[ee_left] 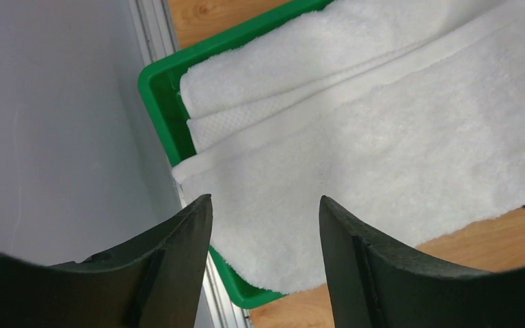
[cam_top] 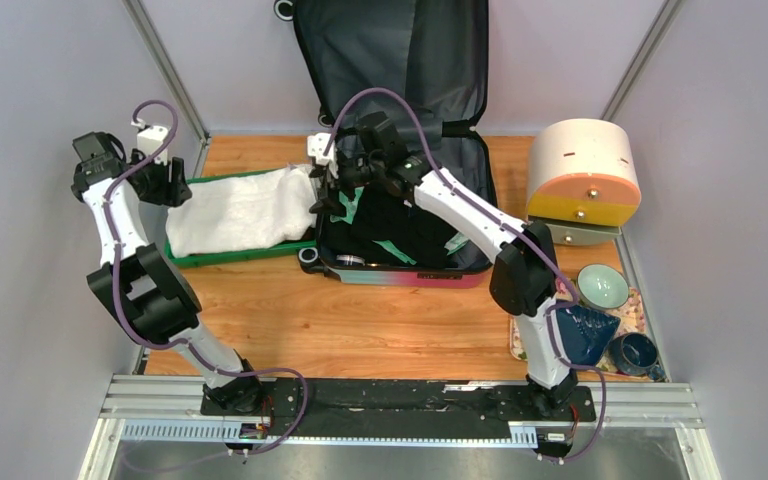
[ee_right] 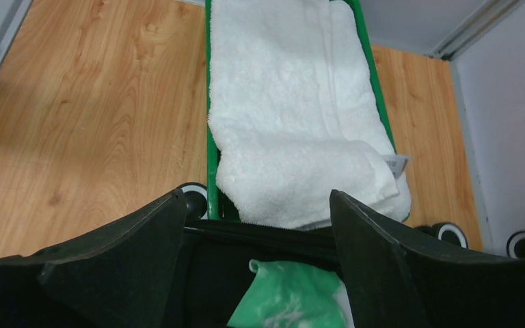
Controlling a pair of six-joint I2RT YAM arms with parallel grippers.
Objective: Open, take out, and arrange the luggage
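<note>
The luggage (cam_top: 400, 272) lies open at the back middle, its lid (cam_top: 390, 60) leaning on the rear wall. Dark items with green patches (cam_top: 392, 240) fill its base. A white towel (cam_top: 240, 210) lies folded in the green tray (cam_top: 222, 257) just left of it. My right gripper (cam_top: 332, 205) hangs open over the luggage's left edge; in the right wrist view the gripper (ee_right: 256, 195) has nothing between its fingers, above the black rim (ee_right: 266, 232) and a green-and-white packet (ee_right: 287, 297). My left gripper (ee_left: 265, 199) stands open and empty over the towel's (ee_left: 355, 123) far-left end.
A cream-and-orange round container (cam_top: 582, 170) stands at the back right. In front of it are a pale green bowl (cam_top: 602, 285), a dark blue cup (cam_top: 636, 352) and a blue cloth (cam_top: 585, 335). Grey walls close in left, right and behind. A luggage wheel (ee_right: 193, 198) touches the tray (ee_right: 211, 171).
</note>
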